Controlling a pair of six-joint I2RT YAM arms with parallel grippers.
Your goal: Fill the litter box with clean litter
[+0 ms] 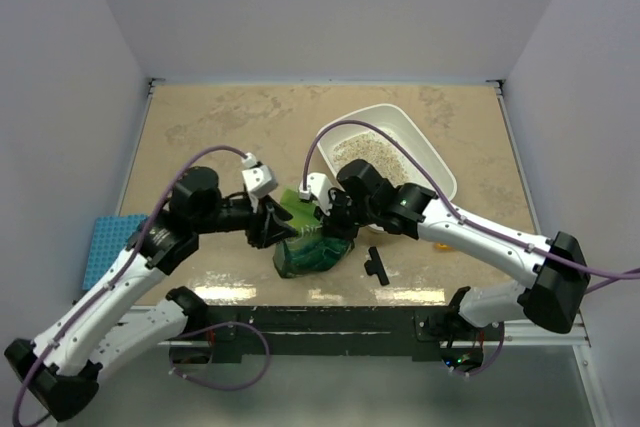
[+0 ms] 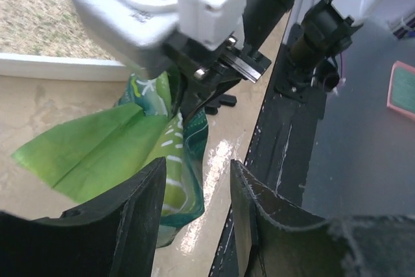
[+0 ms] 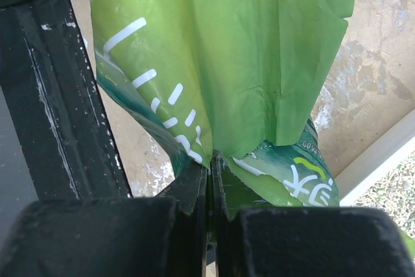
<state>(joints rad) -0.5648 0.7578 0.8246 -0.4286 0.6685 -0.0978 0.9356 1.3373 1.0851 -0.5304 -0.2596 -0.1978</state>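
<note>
The white litter box (image 1: 425, 152) sits at the back right of the table with clean litter (image 1: 362, 152) heaped in it. A crinkled green bag (image 1: 312, 250) stands in front of it, near the table's front edge. My right gripper (image 1: 326, 211) is shut on the bag's top edge; the right wrist view shows the jaws (image 3: 211, 174) pinching the green bag (image 3: 253, 50). My left gripper (image 1: 270, 223) is open just left of the bag. In the left wrist view the left gripper (image 2: 198, 212) holds nothing, and the bag (image 2: 110, 147) lies beside its left finger (image 2: 133, 218).
A small black clip (image 1: 377, 265) lies on the table right of the bag. A blue pad (image 1: 108, 247) sits at the table's left edge. The litter box rim (image 2: 52, 67) and litter (image 2: 39, 24) show in the left wrist view, and the rim (image 3: 376, 160) in the right.
</note>
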